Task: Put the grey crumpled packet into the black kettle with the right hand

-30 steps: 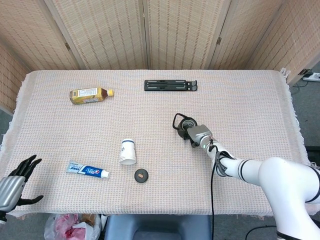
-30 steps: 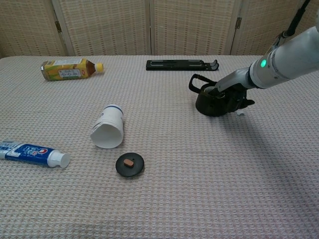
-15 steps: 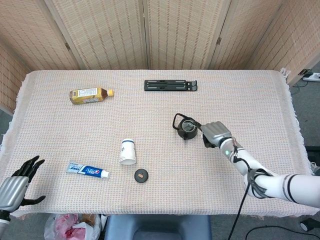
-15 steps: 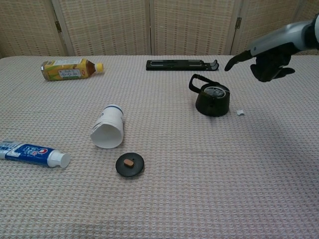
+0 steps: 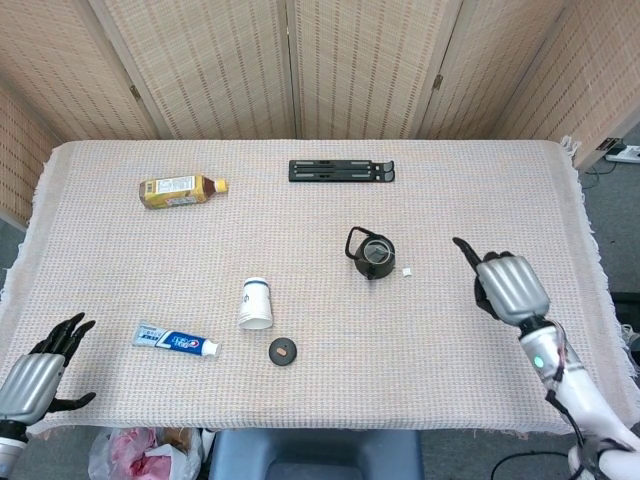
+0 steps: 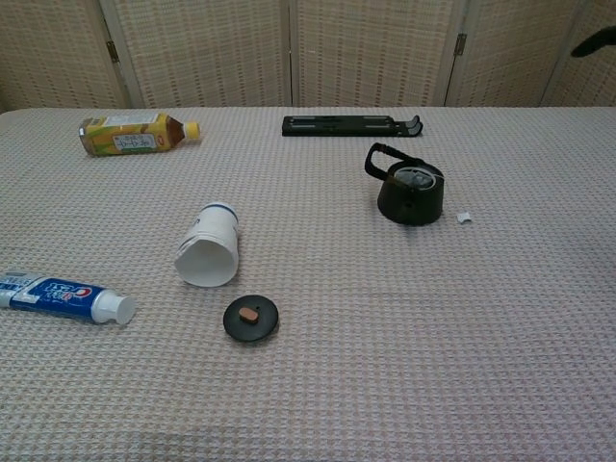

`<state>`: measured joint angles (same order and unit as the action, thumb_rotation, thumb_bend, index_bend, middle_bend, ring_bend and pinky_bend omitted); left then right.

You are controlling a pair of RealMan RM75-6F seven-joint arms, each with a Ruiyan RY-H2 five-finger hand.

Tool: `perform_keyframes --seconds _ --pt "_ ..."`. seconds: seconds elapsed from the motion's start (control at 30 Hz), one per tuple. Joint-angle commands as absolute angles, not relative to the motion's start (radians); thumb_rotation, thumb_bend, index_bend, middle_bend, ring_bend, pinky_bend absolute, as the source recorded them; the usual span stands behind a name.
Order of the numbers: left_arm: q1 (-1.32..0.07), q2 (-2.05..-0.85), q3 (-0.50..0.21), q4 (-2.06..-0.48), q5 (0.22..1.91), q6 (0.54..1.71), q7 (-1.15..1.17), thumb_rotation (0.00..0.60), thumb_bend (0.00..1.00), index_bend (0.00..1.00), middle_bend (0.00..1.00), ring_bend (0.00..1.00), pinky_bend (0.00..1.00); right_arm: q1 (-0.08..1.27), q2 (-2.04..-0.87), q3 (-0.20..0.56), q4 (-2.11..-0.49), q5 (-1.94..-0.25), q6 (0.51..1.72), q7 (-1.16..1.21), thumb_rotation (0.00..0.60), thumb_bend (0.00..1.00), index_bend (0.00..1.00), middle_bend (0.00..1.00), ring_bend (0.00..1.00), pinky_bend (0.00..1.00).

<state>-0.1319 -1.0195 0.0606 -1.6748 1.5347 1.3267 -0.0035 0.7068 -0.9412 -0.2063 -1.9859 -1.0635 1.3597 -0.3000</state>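
Note:
The black kettle [image 5: 372, 256] stands upright right of the table's middle, its handle toward the far left. In the chest view the grey crumpled packet [image 6: 418, 178] lies inside the mouth of the kettle [image 6: 409, 199]. My right hand [image 5: 508, 287] hovers well to the right of the kettle and holds nothing; one finger points out, the others are loosely bent. Only a dark tip of that right hand [image 6: 594, 41] shows at the chest view's top right corner. My left hand [image 5: 40, 368] is at the near left corner, fingers apart and holding nothing.
A small white scrap [image 5: 407, 271] lies just right of the kettle. A white cup [image 5: 256, 302] on its side, a black lid [image 5: 283, 351] and a toothpaste tube [image 5: 176, 341] are near left. A yellow bottle [image 5: 181, 189] and black stand [image 5: 341, 171] lie farther back.
My right hand has left the kettle's mouth, lifting and drawing back to the right and nearer me. The packet stays in the kettle. The left hand has barely shifted.

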Motion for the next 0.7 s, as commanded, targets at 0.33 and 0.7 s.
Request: perform_keyframes --seconds 0.33,0.7 --pt "-0.117 -1.036 0.066 -1.672 1.558 1.36 0.022 0.6 0.07 0.0 0.0 0.04 0.27 0.211 -1.141 -0.251 -1.675 -1.383 1.77 -0.224 0.6 0.51 0.0 0.03 0.0 0.0" --pt "-0.114 -1.048 0.068 -1.68 1.555 1.36 0.056 0.6 0.07 0.0 0.0 0.04 0.27 0.191 -1.098 -0.186 -1.66 -1.39 1.641 -0.145 0.6 0.32 0.0 0.0 0.0 0.0"
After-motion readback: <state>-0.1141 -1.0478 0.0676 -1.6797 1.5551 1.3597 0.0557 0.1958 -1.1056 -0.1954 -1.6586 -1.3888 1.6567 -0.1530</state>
